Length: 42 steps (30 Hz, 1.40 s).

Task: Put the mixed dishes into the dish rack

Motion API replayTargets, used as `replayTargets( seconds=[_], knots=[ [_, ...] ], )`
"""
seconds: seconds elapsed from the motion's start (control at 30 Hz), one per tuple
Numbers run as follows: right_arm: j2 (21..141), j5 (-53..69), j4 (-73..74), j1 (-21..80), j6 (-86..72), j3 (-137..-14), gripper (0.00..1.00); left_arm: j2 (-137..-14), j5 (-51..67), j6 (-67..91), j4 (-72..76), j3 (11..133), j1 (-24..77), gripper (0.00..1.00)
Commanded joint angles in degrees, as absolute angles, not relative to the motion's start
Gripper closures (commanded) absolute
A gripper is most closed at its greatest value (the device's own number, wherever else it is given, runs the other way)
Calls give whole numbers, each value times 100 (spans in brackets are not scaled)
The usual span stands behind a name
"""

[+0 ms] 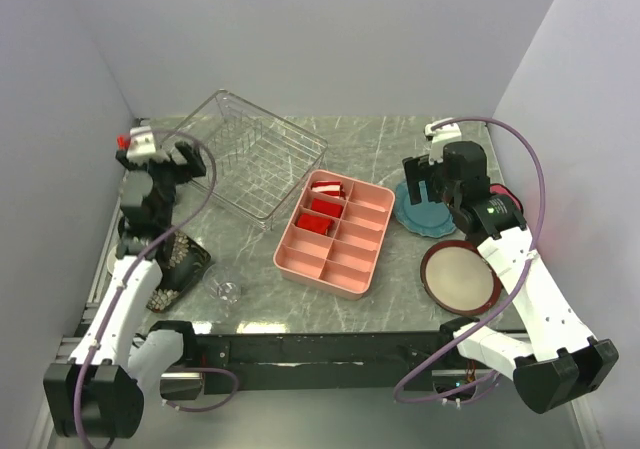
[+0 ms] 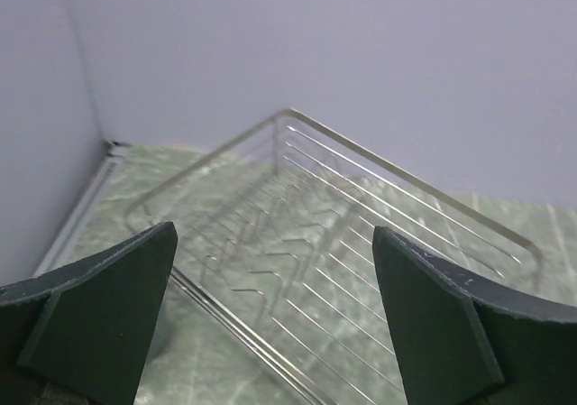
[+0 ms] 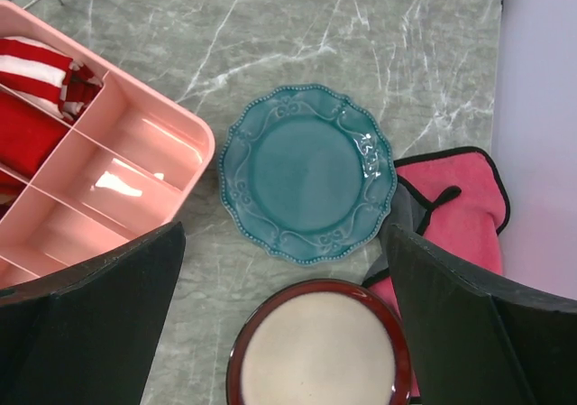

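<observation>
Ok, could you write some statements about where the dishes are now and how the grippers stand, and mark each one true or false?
1. The dish rack holds no dishes. True.
2. The teal scalloped plate lies inside the pink tray. False: it lies on the table beside the tray, not touching it.
3. The left gripper and the right gripper are both open and hold nothing. True.
4. The red-rimmed cream plate is stacked on the teal plate. False: they lie side by side, apart.
5. The clear glass is on the table, outside the rack. True.
</observation>
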<state>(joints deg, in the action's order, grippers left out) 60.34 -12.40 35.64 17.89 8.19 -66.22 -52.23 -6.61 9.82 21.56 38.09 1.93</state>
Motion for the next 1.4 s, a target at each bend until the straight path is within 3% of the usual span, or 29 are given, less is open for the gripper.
replayTargets(
  seconds=[0.0, 0.27, 0.37, 0.47, 0.5, 0.53, 0.57, 0.83, 1.37],
  knots=[
    [5924, -924, 3104, 1837, 940, -6873, 0, -5554, -53, 1387, 124, 4982, 211, 4],
    [6380, 1282, 3050, 1863, 2320, -7259, 0, -5800, 606, 1302, -165, 5501, 176, 4],
    [7108, 1442, 3269, 1907, 2408, -7724, 11, -5845, 537, 985, -544, 5607, 176, 4],
    [7979, 1589, 3638, 1907, 2408, -8243, 56, -5670, 466, 774, -676, 5511, 176, 3],
    [8181, 1704, 3639, 1907, 2434, -8183, 84, -5608, 475, 747, -720, 5485, 176, 4],
    [8217, 1792, 3569, 1916, 2417, -8087, 96, -5512, 475, 730, -825, 5415, 176, 4],
    [8235, 1897, 3481, 1951, 2373, -7964, 100, -5467, 483, 712, -904, 5379, 176, 4],
    [9201, 2206, 3560, 2215, 2452, -8033, 100, -5081, 606, 528, -1511, 5168, 18, 3],
    [11310, 1847, 3560, 2162, 2084, -9597, 100, -5396, 896, 791, -1705, 5317, -694, 3]
  ],
)
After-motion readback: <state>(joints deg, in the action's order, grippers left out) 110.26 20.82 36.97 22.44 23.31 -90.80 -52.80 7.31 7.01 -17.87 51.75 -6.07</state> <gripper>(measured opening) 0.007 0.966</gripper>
